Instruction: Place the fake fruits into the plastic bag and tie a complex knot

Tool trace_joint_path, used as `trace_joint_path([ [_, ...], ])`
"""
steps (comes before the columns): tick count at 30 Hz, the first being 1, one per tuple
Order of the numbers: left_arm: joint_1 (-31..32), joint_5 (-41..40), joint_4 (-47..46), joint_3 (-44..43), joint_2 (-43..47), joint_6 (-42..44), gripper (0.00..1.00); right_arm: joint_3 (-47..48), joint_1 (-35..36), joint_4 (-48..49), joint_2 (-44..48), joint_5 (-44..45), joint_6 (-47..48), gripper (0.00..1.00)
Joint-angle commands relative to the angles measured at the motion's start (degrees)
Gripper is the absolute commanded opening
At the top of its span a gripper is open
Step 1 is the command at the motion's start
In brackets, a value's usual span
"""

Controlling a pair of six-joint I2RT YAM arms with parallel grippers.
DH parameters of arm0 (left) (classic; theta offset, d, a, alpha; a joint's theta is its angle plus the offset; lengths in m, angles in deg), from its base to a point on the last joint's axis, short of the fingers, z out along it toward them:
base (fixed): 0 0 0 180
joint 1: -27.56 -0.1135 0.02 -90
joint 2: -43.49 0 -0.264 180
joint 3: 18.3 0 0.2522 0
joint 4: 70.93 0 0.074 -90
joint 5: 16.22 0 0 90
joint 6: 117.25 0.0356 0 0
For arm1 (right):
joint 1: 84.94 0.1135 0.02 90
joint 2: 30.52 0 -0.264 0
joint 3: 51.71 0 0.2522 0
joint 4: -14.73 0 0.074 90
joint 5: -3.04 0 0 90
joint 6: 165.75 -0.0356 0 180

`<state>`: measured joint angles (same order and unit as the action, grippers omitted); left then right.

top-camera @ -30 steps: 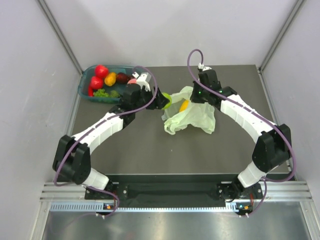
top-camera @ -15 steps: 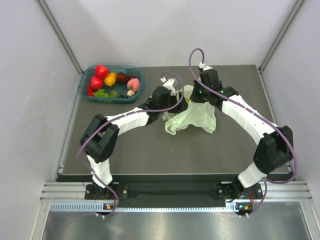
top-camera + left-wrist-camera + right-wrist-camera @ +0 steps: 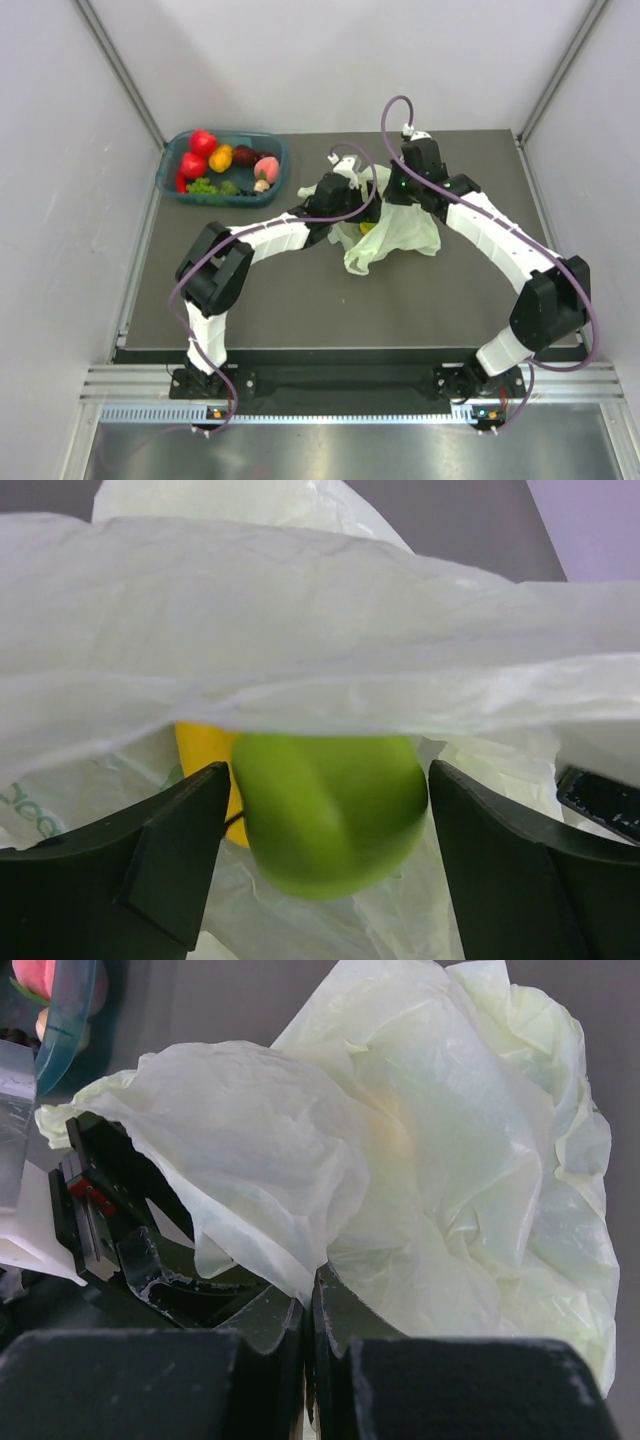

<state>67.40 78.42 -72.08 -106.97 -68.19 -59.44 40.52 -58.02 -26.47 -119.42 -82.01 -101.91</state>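
The left gripper (image 3: 330, 772) has its two dark fingers (image 3: 150, 865) spread wide inside the mouth of the plastic bag (image 3: 300, 630). A green fruit (image 3: 330, 820) fills the gap between them. Its sides reach both fingers, but it looks blurred, and it cannot be told whether it is clamped or lying loose. Just behind it, on the left, a yellow fruit (image 3: 205, 765) shows against the pale film, and a fold of the bag hangs across the top of that view, over both fruits. The right gripper (image 3: 308, 1305) has its fingers pressed together on a pinch of the bag's edge, holding one flap up. Under this flap, in the right wrist view, sits the black body of the left gripper with a small red mark on it. From above, the two grippers meet over the bag, the left arm (image 3: 265, 232) reaching in from the left and the right arm (image 3: 490, 235) from the right. The crumpled bag lies on the dark table (image 3: 300, 295) a little behind the table's middle, with a spot of yellow showing at its opening. Well apart from it, at the far left corner of the table, stands a teal basket (image 3: 168, 170). It holds the other fake fruits (image 3: 203, 141): three red, one orange-yellow, one dark purple, one pink and two green ones.
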Motion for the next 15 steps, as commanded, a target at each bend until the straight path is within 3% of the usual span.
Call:
trace_joint_path([
  [1, 0.0, -1.7, -1.4, -0.8, 2.6, 1.7, 0.86, -0.3, -0.9, 2.0, 2.6, 1.1, -0.5, 0.0],
  [7, 0.0, -0.1, 1.1, -2.1, 3.0, 2.9, 0.9, -0.9, -1.2, 2.0, 2.9, 1.4, -0.5, 0.0],
  [10, 0.0, 0.3, 2.5, -2.1, 3.9, 3.3, 0.98, -0.9, -1.3, 2.0, 3.0, 1.4, -0.5, 0.0],
  [15, -0.1, -0.4, 6.2, -1.7, 7.0, 5.2, 0.99, -1.0, -1.3, 2.1, 3.0, 1.3, -0.3, 0.0],
])
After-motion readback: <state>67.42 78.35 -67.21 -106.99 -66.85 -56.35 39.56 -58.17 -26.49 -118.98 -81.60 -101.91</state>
